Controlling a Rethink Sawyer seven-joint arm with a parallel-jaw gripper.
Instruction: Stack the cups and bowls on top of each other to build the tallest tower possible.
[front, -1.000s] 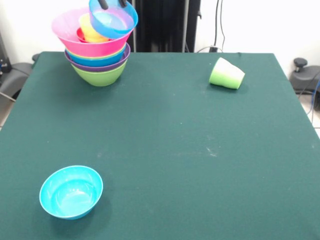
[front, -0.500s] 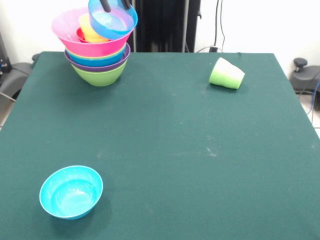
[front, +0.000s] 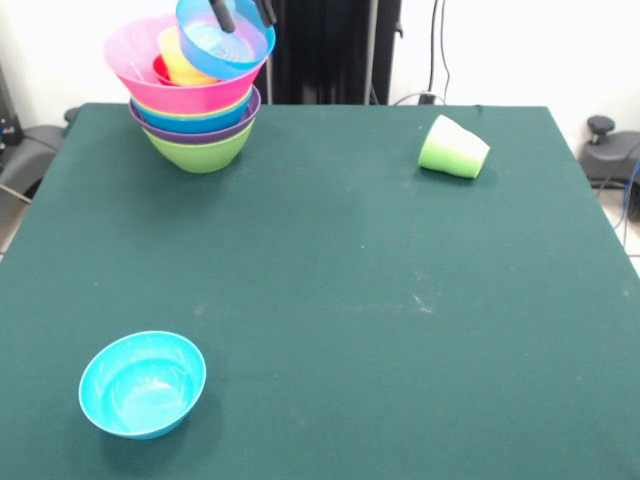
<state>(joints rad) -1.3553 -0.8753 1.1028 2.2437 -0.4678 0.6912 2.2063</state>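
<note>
Tower (front: 196, 120) of nested glossy plastic bowls, just below gripper (front: 243, 12); pink top bowl (front: 140, 60) holds yellow-orange cup (front: 180, 62) and red bowl (front: 160, 70). Gripper is open at tilted blue bowl's (front: 222, 48) rim.

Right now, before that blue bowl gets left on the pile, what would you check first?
1. Blue bowl level: not ok, tilted, resting on the pink bowl's rim.
2. Gripper grip on it: none, the open tips show at the top edge.
3. Space inside the pink bowl: not ok, the yellow cup and red bowl fill it.
4. Tower base: ok, sits flat on the table.
5. Green cup: not ok, on its side.
6. Cyan bowl: ok, upright.
</note>
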